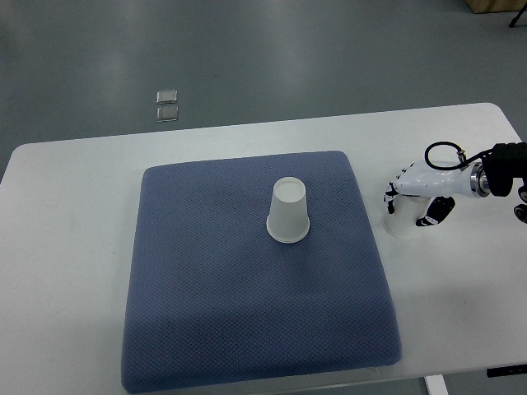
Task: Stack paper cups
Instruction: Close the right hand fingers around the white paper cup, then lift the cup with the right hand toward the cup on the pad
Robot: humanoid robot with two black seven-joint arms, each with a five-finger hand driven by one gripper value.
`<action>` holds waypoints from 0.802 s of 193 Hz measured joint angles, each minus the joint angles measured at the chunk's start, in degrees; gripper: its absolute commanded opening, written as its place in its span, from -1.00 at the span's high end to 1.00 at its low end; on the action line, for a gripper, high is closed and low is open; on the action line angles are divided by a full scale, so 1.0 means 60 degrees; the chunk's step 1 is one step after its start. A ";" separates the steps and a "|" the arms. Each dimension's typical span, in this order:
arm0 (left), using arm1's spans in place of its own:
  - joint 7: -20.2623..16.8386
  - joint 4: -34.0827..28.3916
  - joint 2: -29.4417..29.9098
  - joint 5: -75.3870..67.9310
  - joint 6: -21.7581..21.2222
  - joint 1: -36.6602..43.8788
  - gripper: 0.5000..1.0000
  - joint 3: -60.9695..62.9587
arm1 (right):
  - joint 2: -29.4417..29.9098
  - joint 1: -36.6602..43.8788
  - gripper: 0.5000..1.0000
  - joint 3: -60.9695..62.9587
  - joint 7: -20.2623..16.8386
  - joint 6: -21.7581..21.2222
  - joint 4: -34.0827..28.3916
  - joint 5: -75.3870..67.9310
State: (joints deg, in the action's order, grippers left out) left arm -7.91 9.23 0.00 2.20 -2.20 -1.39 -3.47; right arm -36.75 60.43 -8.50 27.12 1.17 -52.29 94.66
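A white paper cup (289, 211) stands upside down near the middle of the blue padded mat (206, 313). My right hand (414, 200) comes in from the right edge and sits over the bare white table just right of the mat. Its fingers (390, 194) and thumb are curled around a second white paper cup (400, 225), which stands upside down with its wide rim on the table. The hand hides the upper part of that cup. My left arm does not show.
The white table (74, 214) surrounds the mat, with its far edge at the top and its near edge at the bottom right. Two small metal plates (168, 105) lie on the grey floor beyond the table.
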 measured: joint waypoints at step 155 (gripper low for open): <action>0.0000 0.0000 0.0000 0.0000 0.0000 0.0003 -1.00 -0.0001 | -0.0023 0.0151 0.94 -0.0001 0.0050 -0.0070 0.0044 0.0004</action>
State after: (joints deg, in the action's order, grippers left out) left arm -7.91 9.23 0.00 2.20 -2.20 -1.37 -3.47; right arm -36.89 61.33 -8.50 27.42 0.75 -52.03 94.69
